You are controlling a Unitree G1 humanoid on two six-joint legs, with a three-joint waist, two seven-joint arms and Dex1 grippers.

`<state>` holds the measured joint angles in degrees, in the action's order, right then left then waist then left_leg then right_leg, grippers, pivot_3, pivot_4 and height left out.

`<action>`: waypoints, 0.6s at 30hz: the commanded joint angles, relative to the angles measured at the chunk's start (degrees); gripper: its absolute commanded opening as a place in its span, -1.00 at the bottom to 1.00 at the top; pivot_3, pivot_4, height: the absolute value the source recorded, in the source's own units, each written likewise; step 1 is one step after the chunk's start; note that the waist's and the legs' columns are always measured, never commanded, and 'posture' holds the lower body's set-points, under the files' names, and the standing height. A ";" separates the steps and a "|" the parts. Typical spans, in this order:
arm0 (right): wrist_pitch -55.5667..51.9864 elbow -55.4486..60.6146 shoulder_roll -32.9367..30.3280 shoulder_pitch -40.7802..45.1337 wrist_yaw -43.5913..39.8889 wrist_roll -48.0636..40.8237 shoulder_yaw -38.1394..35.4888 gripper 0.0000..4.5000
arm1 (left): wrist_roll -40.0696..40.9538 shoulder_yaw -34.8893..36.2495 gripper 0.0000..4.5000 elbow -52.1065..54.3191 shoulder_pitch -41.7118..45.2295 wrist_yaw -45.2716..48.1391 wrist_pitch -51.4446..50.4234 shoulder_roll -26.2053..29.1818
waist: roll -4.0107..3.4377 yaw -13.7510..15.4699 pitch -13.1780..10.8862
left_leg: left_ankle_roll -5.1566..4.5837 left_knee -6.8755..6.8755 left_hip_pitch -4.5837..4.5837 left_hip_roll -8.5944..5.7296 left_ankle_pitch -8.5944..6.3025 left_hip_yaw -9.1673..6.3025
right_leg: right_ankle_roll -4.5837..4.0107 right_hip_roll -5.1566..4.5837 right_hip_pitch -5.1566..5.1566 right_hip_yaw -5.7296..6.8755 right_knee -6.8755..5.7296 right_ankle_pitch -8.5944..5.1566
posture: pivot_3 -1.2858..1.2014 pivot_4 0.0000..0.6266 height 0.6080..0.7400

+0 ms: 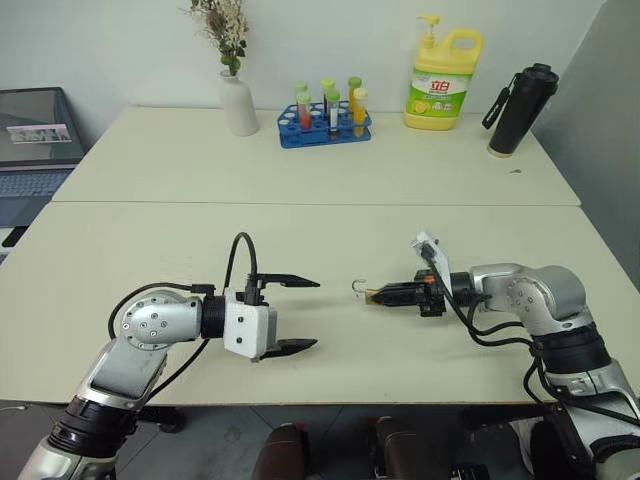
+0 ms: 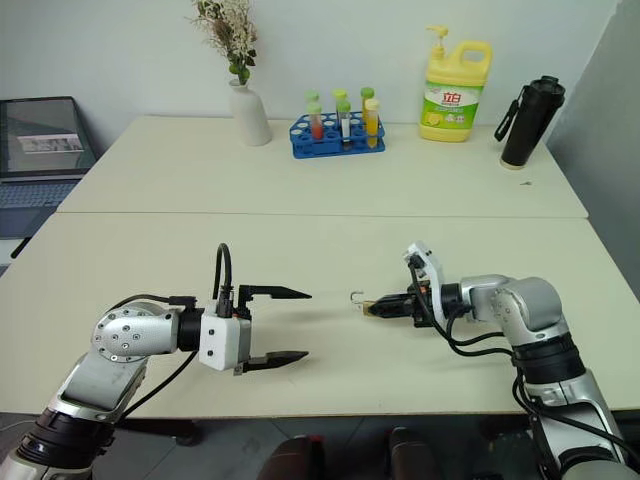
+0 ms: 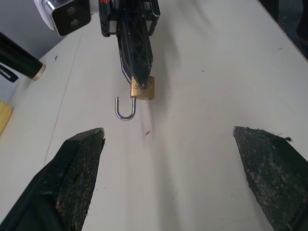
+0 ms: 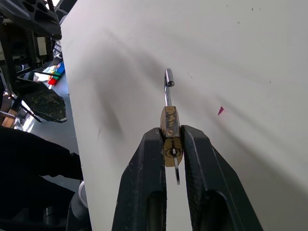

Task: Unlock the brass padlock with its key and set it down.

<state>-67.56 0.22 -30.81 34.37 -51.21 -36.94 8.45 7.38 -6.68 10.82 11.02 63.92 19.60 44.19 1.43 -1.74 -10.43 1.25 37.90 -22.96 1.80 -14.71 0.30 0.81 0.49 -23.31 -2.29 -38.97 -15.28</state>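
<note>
Here, from the left eye view: my right gripper (image 1: 378, 295) pinches the brass padlock (image 1: 372, 294) just above the cream table (image 1: 300, 230), fingers pressed on its yellow body. The thin silver shackle (image 1: 356, 288) juts toward my left gripper (image 1: 299, 314), which hangs apart from the lock, jaws spread wide, nothing in them.

Right eye view: same layout; padlock small, gold, at the tips of my right fingers (image 2: 392, 306).

Left wrist view: lock faces me between my two parted black fingers (image 3: 72, 173). Brass body square, with faint stamped marks; shackle swung open, a J-shaped hook hanging free on one side. A small red speck (image 3: 147, 133) lies on the table near it.

Right wrist view: padlock seen edge-on, clamped between my fingers, keyhole end toward the camera. A thin silvery sliver, apparently the key (image 4: 176, 174), sticks out from that end. Shackle tip points away.
</note>
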 commanded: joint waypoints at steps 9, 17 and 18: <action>-0.30 -6.32 1.78 3.49 2.76 4.84 2.99 -0.92 | -0.61 -1.40 1.00 1.23 -0.11 -1.43 2.34 -0.93 | 0.00 -0.07 0.00 | 0.00 0.00 -0.01 -0.02 0.00 0.01 | 0.01 0.00 0.00 0.00 0.00 0.00 | 0.03 -0.52 1.00; 4.13 -5.60 -3.62 2.67 -0.47 7.79 3.80 0.47 | 1.96 -0.36 1.00 2.46 -1.35 -3.87 -2.34 -2.33 | 0.00 0.05 0.00 | -0.01 0.03 0.01 -0.02 0.00 0.00 | 0.19 0.00 0.01 0.00 -0.02 -0.11 | 0.03 -0.52 1.00; 7.71 -4.56 -5.90 1.75 -1.62 9.73 4.86 0.62 | 2.62 0.12 1.00 2.65 -1.53 -4.21 -4.28 -2.22 | 0.00 0.13 0.00 | -0.01 0.03 0.01 -0.03 0.00 -0.01 | 0.20 0.00 0.02 0.01 -0.01 -0.11 | 0.03 -0.52 1.00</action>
<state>-63.30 -5.71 -33.39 36.95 -51.95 -30.20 13.04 7.82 -8.24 11.44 9.62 60.83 17.61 42.20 1.43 -1.61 -10.42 1.24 37.95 -22.96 1.75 -14.71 0.29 1.01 0.49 -23.28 -2.28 -38.98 -15.40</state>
